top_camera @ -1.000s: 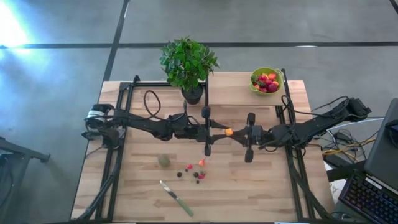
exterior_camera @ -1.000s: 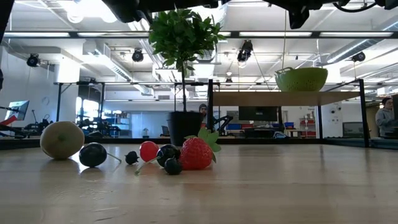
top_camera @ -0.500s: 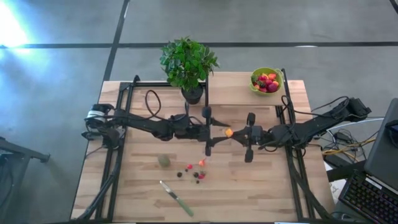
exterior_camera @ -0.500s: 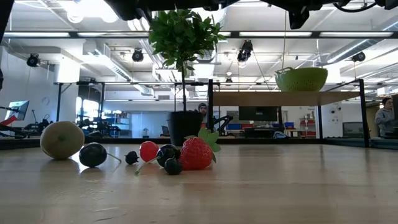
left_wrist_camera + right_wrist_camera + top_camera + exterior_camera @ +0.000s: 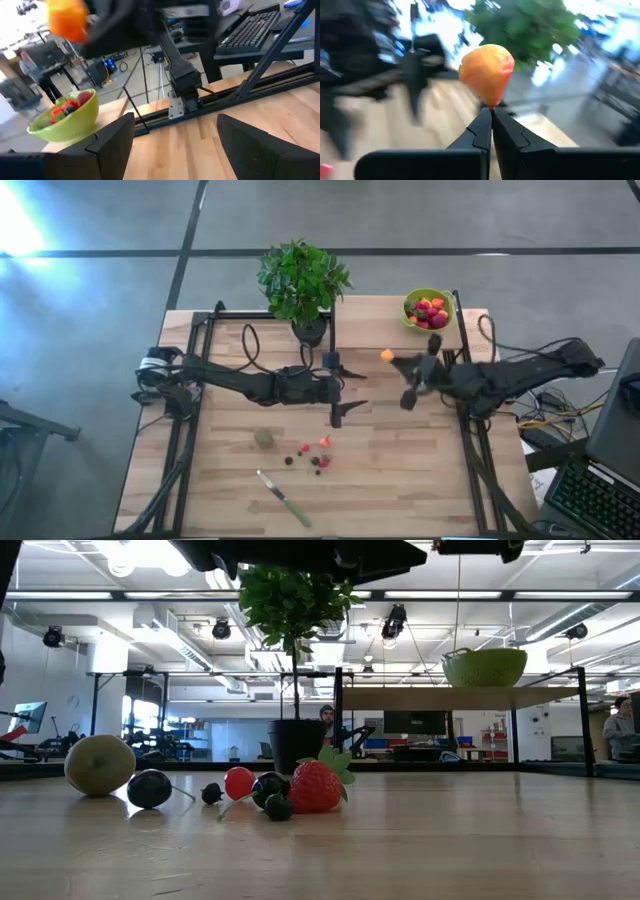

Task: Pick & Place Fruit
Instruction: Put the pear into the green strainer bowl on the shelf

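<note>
The right end effector [image 5: 390,358] pinches a small orange fruit [image 5: 487,72] by its pointed tip above the surface, near the bowl [image 5: 428,310] — light, hard-looking, likely slippery. The left end effector [image 5: 350,387] stands spread.

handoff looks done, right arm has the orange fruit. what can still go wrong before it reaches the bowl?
1. The right end effector pinches the small orange toy fruit only at its narrow lower tip, fingers shut; it could slip out mid-swing.
2. The lime-green round bowl already holds a heap of red fruit, so a drop from height may bounce out.
3. The left end effector, open, hangs close to the leafy potted plant; a careless retreat could clip it.
</note>
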Motion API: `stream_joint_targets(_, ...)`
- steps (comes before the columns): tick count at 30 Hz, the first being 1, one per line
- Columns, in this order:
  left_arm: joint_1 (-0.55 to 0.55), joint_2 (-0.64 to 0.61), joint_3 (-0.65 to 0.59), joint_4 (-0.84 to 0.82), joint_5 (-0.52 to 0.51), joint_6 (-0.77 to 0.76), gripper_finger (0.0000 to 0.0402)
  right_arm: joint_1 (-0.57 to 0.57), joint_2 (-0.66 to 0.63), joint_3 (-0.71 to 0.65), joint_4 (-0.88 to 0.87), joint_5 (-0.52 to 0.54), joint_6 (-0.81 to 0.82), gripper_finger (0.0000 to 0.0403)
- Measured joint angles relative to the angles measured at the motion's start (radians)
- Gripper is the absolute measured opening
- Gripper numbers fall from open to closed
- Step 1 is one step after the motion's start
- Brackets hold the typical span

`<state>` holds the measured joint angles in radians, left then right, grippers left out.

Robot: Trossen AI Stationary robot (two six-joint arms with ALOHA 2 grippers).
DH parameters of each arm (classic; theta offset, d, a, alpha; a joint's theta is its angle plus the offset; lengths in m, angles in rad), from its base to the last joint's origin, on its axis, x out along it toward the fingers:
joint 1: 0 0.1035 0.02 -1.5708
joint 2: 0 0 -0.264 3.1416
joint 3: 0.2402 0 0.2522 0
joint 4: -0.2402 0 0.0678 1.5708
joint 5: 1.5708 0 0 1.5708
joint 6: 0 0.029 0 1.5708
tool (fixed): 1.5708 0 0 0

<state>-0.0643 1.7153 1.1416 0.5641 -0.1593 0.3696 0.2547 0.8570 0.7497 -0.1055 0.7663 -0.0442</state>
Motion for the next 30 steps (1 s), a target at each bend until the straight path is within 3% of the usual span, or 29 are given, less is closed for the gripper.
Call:
stream_joint_targets(5, 0.0, 0.001, 0.0, -0.023, 0.0, -0.097, 0.0285, -0.194, 0.025, 0.219, -0.449, -0.002, 0.146, 0.0008)
stream_joint_targets(11, 0.0, 0.002, 0.0, -0.046, 0.0, -0.239, 0.0285, -0.475, 0.11, 0.43, -0.839, -0.117, 0.244, 0.0008)
stream_joint_targets(21, 0.001, 0.003, -0.001, -0.126, 0.001, -0.323, 0.0285, -0.832, 0.243, 0.588, -1.037, -0.324, 0.201, 0.0008)
stream_joint_targets(30, 0.001, 0.003, -0.001, -0.155, 0.001, -0.356, 0.0285, -0.97, 0.348, 0.598, -1.137, -0.331, 0.179, 0.0008)
